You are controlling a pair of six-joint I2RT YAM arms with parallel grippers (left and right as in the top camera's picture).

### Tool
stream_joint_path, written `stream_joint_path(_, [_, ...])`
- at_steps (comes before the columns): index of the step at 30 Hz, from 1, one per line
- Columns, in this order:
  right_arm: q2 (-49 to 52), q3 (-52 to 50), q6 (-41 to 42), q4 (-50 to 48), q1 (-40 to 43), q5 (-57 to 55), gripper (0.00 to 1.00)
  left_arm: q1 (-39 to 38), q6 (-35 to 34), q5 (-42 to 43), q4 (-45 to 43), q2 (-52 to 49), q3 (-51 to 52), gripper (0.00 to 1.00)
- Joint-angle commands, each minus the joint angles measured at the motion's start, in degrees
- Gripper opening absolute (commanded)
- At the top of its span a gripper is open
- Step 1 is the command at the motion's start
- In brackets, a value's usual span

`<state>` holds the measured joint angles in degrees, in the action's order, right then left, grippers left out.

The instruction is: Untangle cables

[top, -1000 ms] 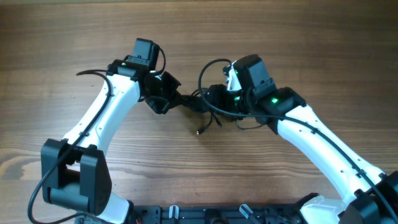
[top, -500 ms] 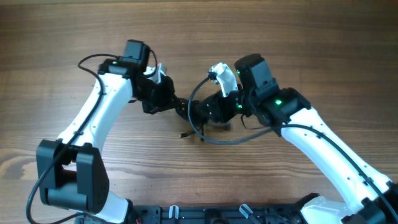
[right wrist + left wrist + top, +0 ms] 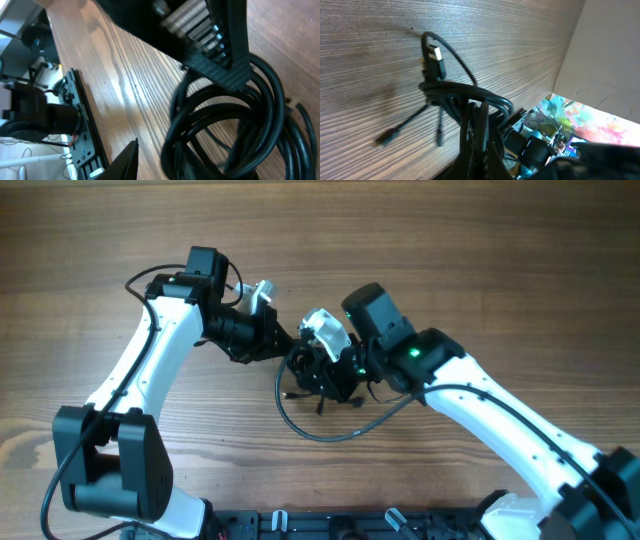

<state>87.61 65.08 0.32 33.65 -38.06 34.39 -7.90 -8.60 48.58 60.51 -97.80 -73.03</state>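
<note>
The cables (image 3: pixel 300 366) are a knotted black bundle at mid-table. My left gripper (image 3: pixel 272 342) is shut on the bundle's left side. In the left wrist view the cables (image 3: pixel 465 95) run up from between the fingers (image 3: pixel 480 155), with a USB plug (image 3: pixel 434 55) sticking up and two small plugs (image 3: pixel 385 139) hanging above the wood. My right gripper (image 3: pixel 325 372) is at the bundle's right side. In the right wrist view the cable coils (image 3: pixel 225 125) lie against one finger, and the jaws (image 3: pixel 165 160) are apart.
The wooden table (image 3: pixel 480 270) spreads all round. A black rail (image 3: pixel 330 525) runs along the front edge and also shows in the right wrist view (image 3: pixel 85 125). The left arm's own wire (image 3: pixel 145 278) arches by its wrist.
The right gripper has moved toward the front with the bundle. The right gripper has closed in on it, and the right arm's own wire has swung out toward the front.
</note>
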Motion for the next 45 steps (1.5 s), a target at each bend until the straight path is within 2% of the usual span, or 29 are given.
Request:
stream_joint_path(1, [2.1,1.01,-0.26,-0.24,-0.02,-1.9,0.25,-0.13,1.33,3.04,0.2,1.16,-0.37,0.04])
stream_joint_path(6, [2.19,0.98,-0.28,-1.18,-0.02,-2.45,0.25,-0.13,1.29,3.06,0.17,1.16,-0.37,0.04])
stream_joint_path(12, [3.08,0.9,0.07,-2.89,-0.02,-2.67,0.25,-0.13,-2.78,3.06,0.17,1.16,-0.37,0.04])
stream_joint_path(17, [5.77,0.9,4.35,-3.89,-0.02,-4.61,0.17,-0.13,-3.87,3.04,0.2,1.16,-0.37,0.04])
stream_joint_path(21, [5.9,0.92,6.1,-5.25,-0.02,-4.61,0.04,-0.13,-3.85,2.67,0.13,1.16,-0.37,0.04])
stream_joint_path(23, [5.66,0.92,9.66,-6.69,0.07,-4.59,0.04,-0.13,-3.85,0.11,0.13,1.16,-0.37,0.04])
stream_joint_path(32, [-5.11,0.94,16.7,-7.21,3.76,-2.34,0.04,-0.13,-3.87,-8.52,0.17,1.16,-0.37,0.04])
stream_joint_path(39, [-14.6,0.94,20.96,-8.04,11.58,6.12,0.04,-0.13,-3.87,-10.86,0.17,1.16,-0.37,0.04])
stream_joint_path(45, [-15.96,0.94,27.85,-15.1,20.31,24.02,0.04,-0.13,-3.89,-16.13,0.26,1.16,-0.37,0.04])
